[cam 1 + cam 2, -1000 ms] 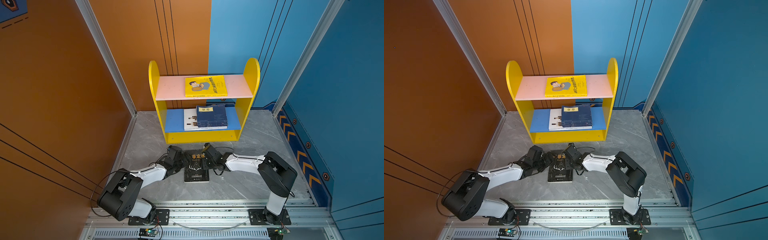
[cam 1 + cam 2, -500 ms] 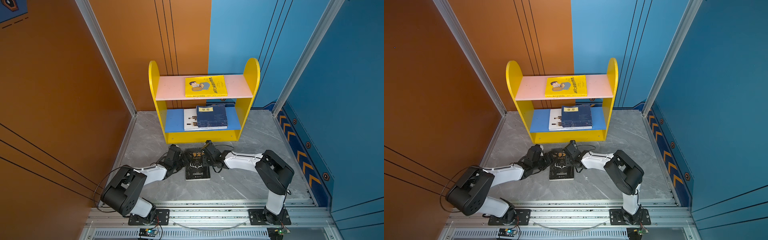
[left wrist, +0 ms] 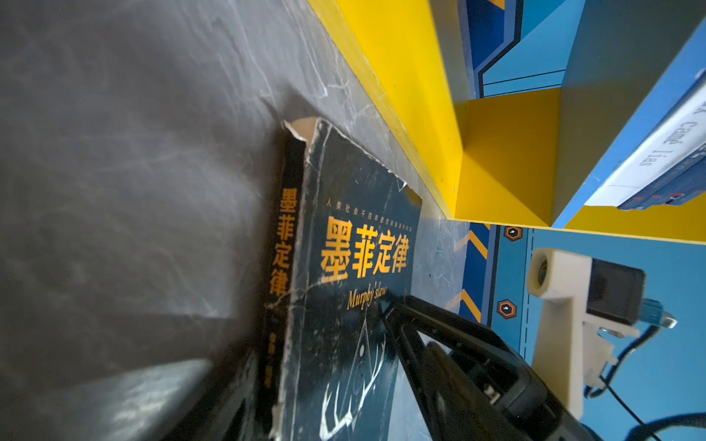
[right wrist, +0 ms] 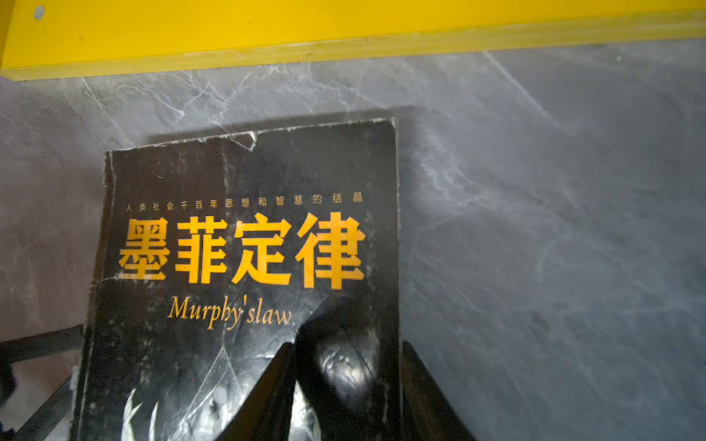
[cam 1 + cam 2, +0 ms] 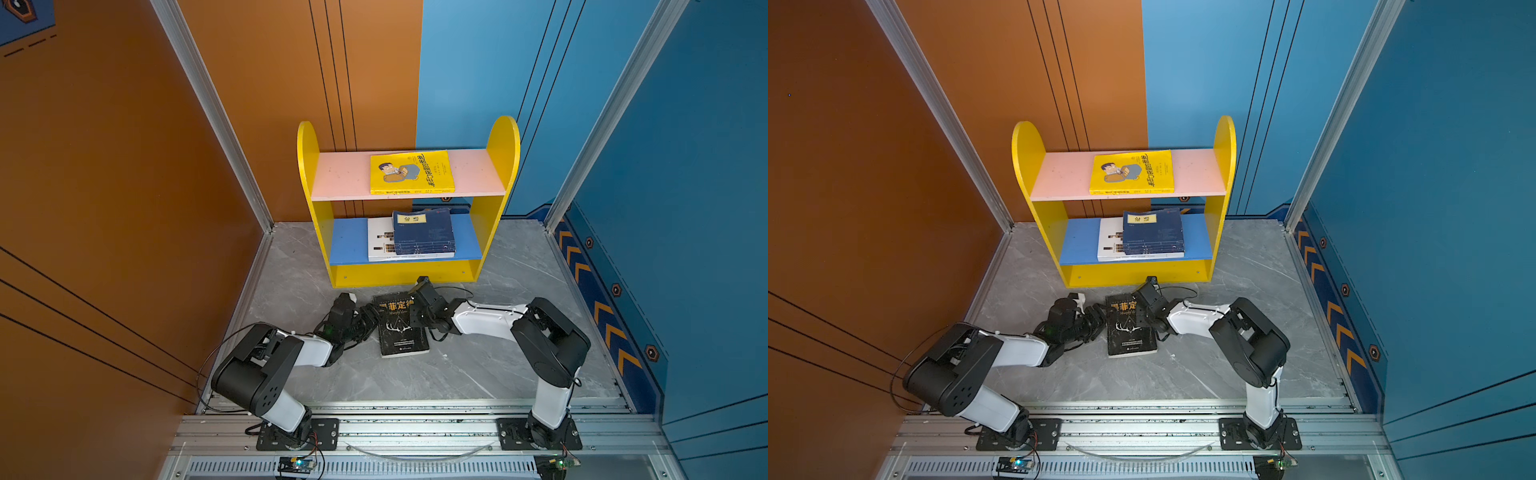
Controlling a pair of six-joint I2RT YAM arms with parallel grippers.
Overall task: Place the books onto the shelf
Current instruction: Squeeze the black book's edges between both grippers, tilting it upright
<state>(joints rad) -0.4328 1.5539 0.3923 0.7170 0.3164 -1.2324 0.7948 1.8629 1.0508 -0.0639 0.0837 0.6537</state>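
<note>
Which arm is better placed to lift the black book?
Probably right: the right gripper straddles the black book at its edge, one finger on the cover. The left gripper is only beside the spine.

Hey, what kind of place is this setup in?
Likely a robot test cell dressed as a room corner: orange and blue wall panels, an aluminium rail carrying two arms, and a toy-like shelf on a marble-look floor.

We read "墨菲定律" and "Murphy'slaw" on the black book [image 4: 244,267]; "Camé Lias" on a white spine [image 3: 664,149].
</note>
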